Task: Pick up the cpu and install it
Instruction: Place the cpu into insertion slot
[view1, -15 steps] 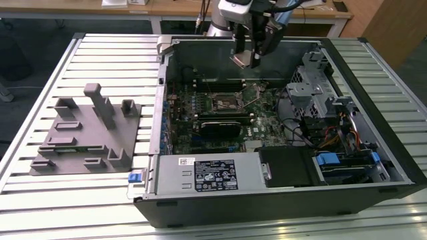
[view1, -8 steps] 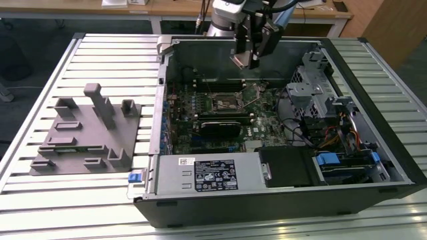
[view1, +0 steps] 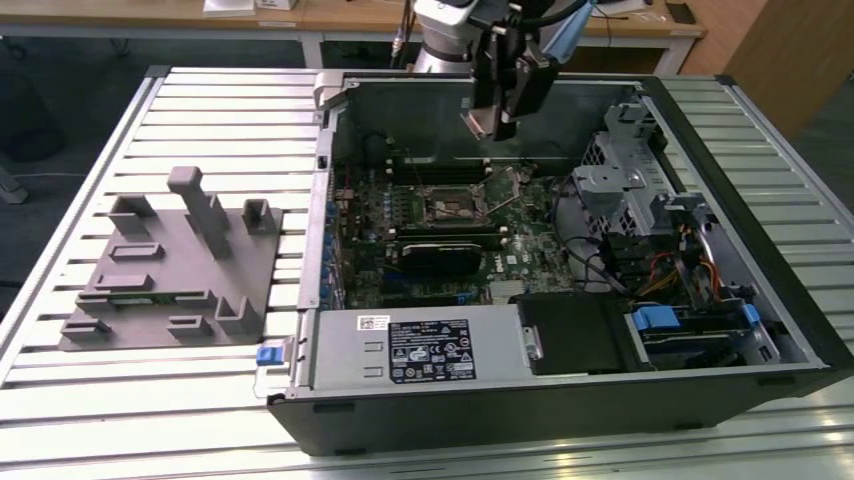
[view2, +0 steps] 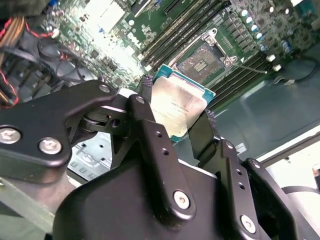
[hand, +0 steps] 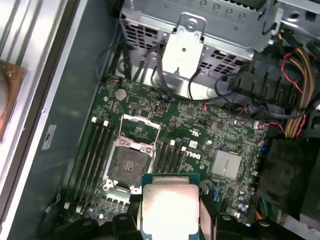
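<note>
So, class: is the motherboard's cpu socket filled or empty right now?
Empty. The socket shows a bare dark recess in both wrist views, and the cpu is clamped in the gripper above the board.

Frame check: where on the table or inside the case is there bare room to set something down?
Bare slats of the table lie nearer the camera than the fixture, and along the exterior view's right of the case. Inside the case it is crowded: cables, drive cages, board parts around the socket.

Matt silver metal cpu (hand: 170, 210), smooth black gripper (view2: 177, 100) (slight sheen), ribbed metal table (view1: 134, 440)
</note>
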